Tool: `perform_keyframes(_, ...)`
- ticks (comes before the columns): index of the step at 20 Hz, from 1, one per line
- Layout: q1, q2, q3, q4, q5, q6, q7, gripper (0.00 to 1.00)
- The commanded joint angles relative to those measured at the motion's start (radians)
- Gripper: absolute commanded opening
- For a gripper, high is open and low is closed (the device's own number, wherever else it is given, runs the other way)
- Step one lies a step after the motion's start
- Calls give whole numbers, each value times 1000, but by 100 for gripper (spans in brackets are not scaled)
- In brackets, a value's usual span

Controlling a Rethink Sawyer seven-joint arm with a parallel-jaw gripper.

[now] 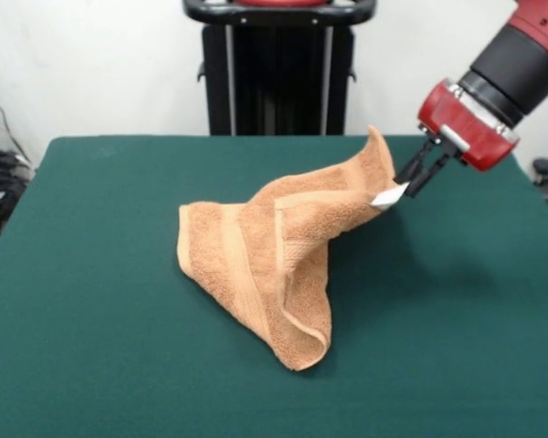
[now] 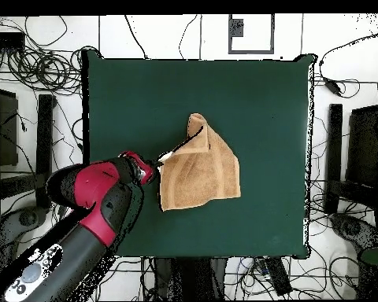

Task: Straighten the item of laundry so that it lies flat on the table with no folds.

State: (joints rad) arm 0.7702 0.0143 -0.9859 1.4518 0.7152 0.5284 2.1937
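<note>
Your gripper (image 1: pixel 404 189) is pinched shut on the towel (image 1: pixel 265 265) at the corner where the small white tag (image 1: pixel 389 196) sits, and that corner is lifted clear of the table (image 1: pixel 91 319). The rest of the towel rests near the middle of the green top, folded over itself, with one flap doubled across the body and a peak standing up beside the held corner.

Watch the hold first. From the front it looks as if the fingers may have mostly the tag and only a little cloth; if so, a firm pull could slip the tag free and drop the corner back into a heap. You also risk dragging the whole towel instead of opening it, since nothing pins the far end and the felt-like top may grip the terry unevenly. Pull too low and the doubled flap could roll under and set a new crease; pull too far sideways and the towel moves toward the table's edge.

The tag shows no readable writing, and no brand or label can be made out elsewhere.
</note>
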Motion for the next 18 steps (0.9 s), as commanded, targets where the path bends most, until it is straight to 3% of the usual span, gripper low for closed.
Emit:
perform_keyframes(1,17,47,87,-111,-1,143,303,0)
perform_keyframes(18,39,91,33,-197,-18,245,372,0)
